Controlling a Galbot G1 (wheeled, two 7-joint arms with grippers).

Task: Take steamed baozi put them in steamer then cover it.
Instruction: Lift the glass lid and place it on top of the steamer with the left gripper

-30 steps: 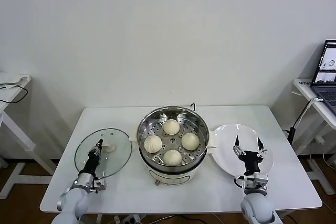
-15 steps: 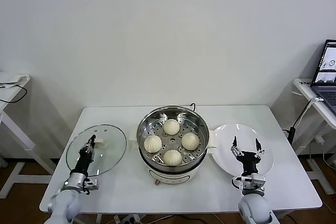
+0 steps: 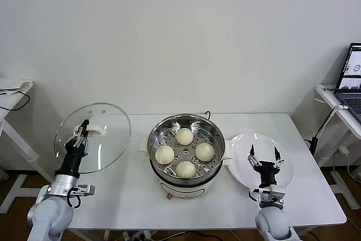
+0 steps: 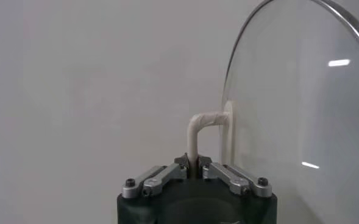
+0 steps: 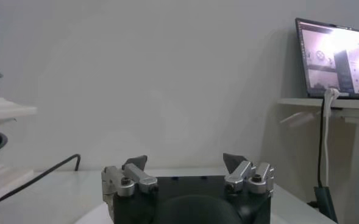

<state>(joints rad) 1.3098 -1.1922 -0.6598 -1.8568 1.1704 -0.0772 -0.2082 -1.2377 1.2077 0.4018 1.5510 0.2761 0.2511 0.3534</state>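
Now the four steamed baozi (image 3: 184, 152) sit on the perforated tray inside the steamer (image 3: 186, 156), which stands at the middle of the worktop (image 3: 316, 196), so the step in hand is judged to be the covering. The left gripper (image 3: 83, 131) holds the cover (image 3: 93, 137) in the air, well to the left of the steamer and clear of the worktop, roughly level with the glass facing down.

To do this well, the cover should be kept level as it travels toward the steamer, brought centred over the rim, and lowered straight so the metal edge seats all round without bumping a bun. The grip is on a narrow handle, so a quick swing could let the heavy glass twist in the fingers; a slow, steady carry seems wise.

In the left wrist view the left fingers (image 4: 183, 168) are closed on the white handle (image 4: 206, 129) of the cover. The right gripper (image 3: 264, 159) hovers over the white plate (image 3: 285, 165) just right of the steamer, its fingers (image 5: 135, 164) spread wide, holding and touching nothing.
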